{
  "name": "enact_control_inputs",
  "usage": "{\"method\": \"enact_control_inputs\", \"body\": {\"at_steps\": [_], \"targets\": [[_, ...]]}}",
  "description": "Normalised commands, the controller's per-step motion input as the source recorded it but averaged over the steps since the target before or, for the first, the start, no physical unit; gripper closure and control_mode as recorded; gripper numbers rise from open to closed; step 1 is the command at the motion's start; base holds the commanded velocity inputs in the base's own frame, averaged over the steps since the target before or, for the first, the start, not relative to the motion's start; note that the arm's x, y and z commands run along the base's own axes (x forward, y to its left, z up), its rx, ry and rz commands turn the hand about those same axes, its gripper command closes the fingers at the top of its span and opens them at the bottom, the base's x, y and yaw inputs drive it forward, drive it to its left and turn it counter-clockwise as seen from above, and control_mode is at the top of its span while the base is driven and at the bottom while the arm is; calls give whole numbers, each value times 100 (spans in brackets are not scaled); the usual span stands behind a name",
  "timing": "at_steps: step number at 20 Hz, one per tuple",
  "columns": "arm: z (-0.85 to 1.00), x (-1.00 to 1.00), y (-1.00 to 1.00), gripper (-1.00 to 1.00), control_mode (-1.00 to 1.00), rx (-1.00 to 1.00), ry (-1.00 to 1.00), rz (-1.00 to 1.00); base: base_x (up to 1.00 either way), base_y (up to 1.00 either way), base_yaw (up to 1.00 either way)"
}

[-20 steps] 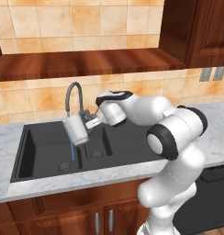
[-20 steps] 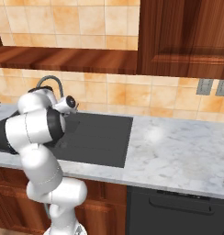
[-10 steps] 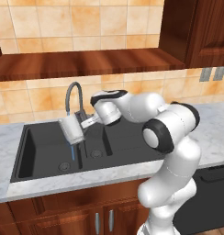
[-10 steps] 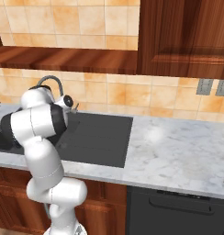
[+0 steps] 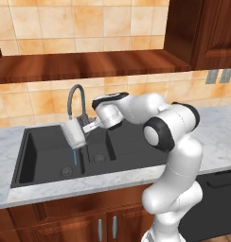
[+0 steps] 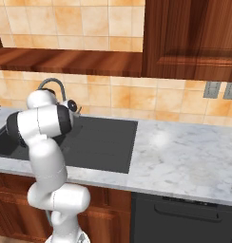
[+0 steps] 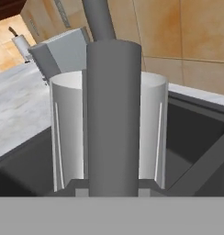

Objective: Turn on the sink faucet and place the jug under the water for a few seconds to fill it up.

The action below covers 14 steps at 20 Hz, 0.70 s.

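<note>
The grey gooseneck sink faucet (image 5: 75,99) arches over the dark sink (image 5: 39,156). My gripper (image 5: 88,127) is shut on the pale translucent jug (image 5: 74,135), which hangs tilted just under the spout, above the large bowl. A thin blue line of water (image 5: 75,156) runs down from below the jug to the basin floor. In the hand view the jug (image 7: 68,133) stands close in front, its handle (image 7: 113,119) a grey upright bar between my gripper's (image 7: 112,186) tips, with the faucet neck (image 7: 99,18) rising behind it. The arm hides the jug in the right base view; the faucet arch (image 6: 50,83) shows above it.
The ribbed drainboard (image 6: 103,140) lies right of the bowls, then marble counter (image 6: 184,152). A wooden shelf (image 5: 89,66) runs above the faucet. Wall outlets (image 5: 219,75) sit at the far right. A small white object (image 7: 21,46) stands on the counter beyond the sink.
My gripper has carried the jug a little to the left, bringing it more squarely under the spout. The water keeps running.
</note>
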Motion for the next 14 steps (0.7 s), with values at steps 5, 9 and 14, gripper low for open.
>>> {"method": "enact_control_inputs", "body": {"at_steps": [5, 9, 14], "targets": [[-19, 28, 0, 100, -100, 0, 0, 0, 0, 0, 0], [-19, 28, 0, 100, -100, 0, 0, 0, 0, 0, 0], [-15, 25, 0, 100, -100, 0, 0, 0, 0, 0, 0]]}}
